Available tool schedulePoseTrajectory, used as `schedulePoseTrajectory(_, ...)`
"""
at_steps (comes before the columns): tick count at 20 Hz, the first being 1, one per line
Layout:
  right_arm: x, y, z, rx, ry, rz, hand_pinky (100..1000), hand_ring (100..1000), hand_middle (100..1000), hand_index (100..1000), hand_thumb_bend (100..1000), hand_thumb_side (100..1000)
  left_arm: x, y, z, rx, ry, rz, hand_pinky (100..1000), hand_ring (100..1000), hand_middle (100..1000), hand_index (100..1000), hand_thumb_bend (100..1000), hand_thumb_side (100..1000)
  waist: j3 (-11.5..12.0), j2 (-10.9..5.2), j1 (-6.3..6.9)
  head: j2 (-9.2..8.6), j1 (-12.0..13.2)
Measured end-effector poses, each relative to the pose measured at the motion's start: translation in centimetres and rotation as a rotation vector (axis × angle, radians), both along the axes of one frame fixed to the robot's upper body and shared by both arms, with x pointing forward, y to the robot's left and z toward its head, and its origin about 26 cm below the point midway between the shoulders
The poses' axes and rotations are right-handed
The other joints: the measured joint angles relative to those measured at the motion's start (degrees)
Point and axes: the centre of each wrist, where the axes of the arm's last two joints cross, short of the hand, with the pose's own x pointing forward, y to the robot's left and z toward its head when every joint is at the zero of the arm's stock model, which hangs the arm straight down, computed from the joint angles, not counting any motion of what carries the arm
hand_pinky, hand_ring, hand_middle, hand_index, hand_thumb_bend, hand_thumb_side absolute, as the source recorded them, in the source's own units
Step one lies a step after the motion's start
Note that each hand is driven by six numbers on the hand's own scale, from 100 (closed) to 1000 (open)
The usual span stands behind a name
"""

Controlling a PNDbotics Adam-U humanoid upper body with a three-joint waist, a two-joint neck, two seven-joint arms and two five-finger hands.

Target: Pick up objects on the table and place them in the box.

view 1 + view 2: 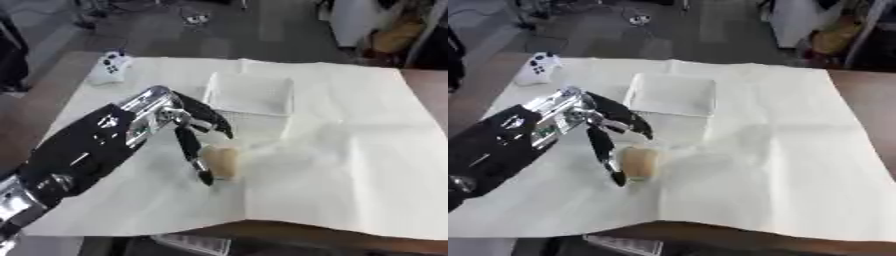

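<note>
Left eye view: my left hand (pixel 179 122) came in from the lower left, black with a silver wrist, reaching over the white cloth (pixel 350 165) that covered the worktop (pixel 35 100). Its fingers were spread and bent downward, one long finger (pixel 194 160) running down the left side of the object (pixel 221 161) and touching it. I could not tell whether the hand had truly closed on it. The object was a small, pale tan, rounded lump, wider than tall, standing on the cloth just in front of the box (pixel 249 97). The box was white, shallow and square, sitting near the middle of the cloth beyond my hand. A white controller (pixel 110 67) lay at the cloth's far left corner, well apart from the rest.

Right eye view: the same hand (pixel 601 120) showed with its upper fingers arched over the object (pixel 638 163) and the long finger (pixel 605 155) beside it on the left. The object looked soft-edged and cream-tan, resting on the cloth between my fingers and the box's (pixel 671 95) near wall. My right hand did not show.
</note>
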Motion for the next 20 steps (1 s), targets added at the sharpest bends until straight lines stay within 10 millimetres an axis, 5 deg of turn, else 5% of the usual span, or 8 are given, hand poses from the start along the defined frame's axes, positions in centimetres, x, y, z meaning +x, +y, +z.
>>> schedulePoseTrajectory(20,0.0,0.2,0.2,0.004,-0.005,0.014,139,458,498,741,292,1000,0.9,-1.4,-1.1,0.046,-0.027,-0.075,964,891,956,993,1000,777,-0.39,0.01,0.05,-0.01,0.66)
